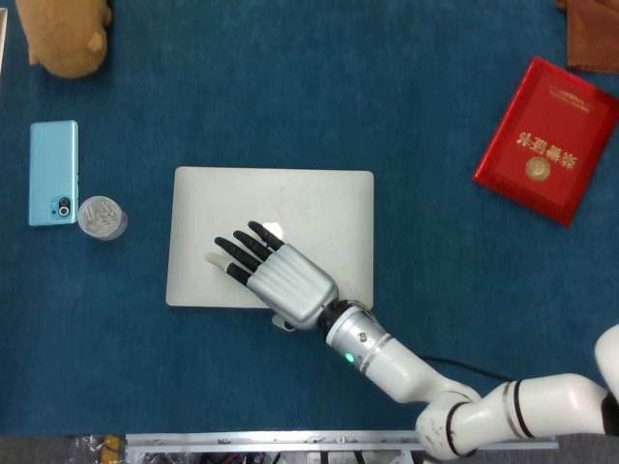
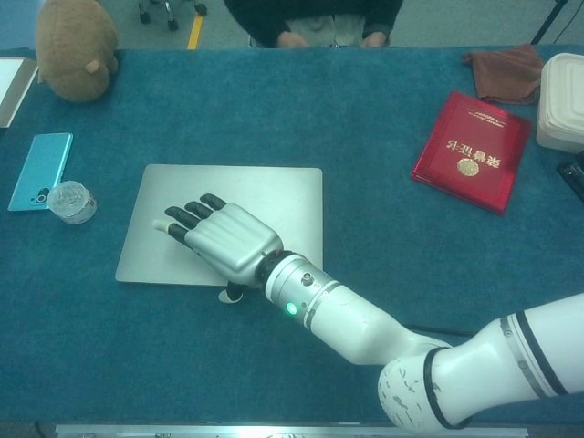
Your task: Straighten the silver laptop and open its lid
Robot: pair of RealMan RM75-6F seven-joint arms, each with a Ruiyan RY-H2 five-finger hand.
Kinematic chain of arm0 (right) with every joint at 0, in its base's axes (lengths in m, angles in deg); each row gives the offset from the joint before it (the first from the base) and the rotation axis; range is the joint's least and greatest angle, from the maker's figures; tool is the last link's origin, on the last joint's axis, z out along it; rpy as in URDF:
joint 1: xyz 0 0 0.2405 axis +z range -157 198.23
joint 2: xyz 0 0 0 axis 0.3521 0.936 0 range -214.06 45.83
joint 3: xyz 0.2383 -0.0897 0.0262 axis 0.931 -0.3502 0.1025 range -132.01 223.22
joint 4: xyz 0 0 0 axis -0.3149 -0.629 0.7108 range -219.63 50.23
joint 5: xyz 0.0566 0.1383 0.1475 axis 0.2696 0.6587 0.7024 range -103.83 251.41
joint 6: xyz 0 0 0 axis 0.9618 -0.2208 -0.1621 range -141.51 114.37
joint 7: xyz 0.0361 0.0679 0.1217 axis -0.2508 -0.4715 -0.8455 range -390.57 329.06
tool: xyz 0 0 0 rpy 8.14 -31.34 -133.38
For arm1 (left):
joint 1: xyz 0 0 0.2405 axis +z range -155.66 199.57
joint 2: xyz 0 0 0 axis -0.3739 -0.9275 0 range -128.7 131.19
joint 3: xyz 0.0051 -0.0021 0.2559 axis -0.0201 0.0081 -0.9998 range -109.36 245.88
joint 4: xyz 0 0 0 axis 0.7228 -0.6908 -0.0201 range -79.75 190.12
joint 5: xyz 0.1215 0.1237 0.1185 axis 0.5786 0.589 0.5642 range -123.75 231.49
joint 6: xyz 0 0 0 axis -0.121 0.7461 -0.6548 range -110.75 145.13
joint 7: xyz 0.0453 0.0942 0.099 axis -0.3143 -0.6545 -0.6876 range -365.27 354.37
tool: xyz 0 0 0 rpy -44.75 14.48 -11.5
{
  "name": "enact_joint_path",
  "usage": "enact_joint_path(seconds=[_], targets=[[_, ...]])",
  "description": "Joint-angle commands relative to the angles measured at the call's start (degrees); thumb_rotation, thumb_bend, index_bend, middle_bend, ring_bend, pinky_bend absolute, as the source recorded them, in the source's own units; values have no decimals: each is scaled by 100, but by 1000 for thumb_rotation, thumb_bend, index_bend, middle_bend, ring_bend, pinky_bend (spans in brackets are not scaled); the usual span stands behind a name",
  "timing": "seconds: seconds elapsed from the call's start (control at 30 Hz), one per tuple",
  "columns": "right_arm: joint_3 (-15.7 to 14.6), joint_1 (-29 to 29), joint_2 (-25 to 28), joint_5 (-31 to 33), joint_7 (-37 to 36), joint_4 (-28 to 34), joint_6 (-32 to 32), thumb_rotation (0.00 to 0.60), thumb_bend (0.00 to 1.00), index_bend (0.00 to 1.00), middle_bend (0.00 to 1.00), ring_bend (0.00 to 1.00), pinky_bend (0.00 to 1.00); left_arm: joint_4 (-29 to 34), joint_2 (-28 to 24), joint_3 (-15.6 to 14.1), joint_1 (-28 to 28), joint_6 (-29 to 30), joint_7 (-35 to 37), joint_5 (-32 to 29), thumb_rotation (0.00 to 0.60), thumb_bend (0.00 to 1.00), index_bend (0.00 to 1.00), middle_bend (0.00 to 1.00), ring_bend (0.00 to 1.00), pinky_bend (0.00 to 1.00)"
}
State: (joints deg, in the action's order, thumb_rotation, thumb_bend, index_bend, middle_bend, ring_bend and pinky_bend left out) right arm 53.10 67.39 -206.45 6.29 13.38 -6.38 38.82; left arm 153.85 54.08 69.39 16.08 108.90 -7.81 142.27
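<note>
While the silver laptop [image 1: 271,232] lies closed and square-on near the middle of the blue table [image 1: 290,97], the right hand [image 1: 276,278] rests over its near edge — fingers [image 2: 187,215] spread flat above the lid, grasping nothing, thumb below the front edge. Left of the laptop: a blue phone [image 1: 52,172] and a small round container [image 1: 101,217]; a red booklet [image 1: 547,139] lies far right

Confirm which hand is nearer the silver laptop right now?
Right. The right hand lies over the closed silver laptop, fingers spread across the lid near its front edge, thumb hanging past that edge. The left hand shows in neither view.
</note>
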Motion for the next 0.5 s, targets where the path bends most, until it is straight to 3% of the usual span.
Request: enact_joint_path(seconds=[0.03, 0.5], targets=[[15, 36, -76, -30, -26, -108, 7, 600, 112, 0, 12, 0, 26, -45, 8, 20, 20, -2, 55, -4, 600, 170, 70, 0, 0, 0], [18, 59, -174, 40, 38, -303, 9, 600, 133, 0, 11, 0, 26, -155, 35, 79, 75, -34, 160, 25, 600, 170, 70, 0, 0, 0]])
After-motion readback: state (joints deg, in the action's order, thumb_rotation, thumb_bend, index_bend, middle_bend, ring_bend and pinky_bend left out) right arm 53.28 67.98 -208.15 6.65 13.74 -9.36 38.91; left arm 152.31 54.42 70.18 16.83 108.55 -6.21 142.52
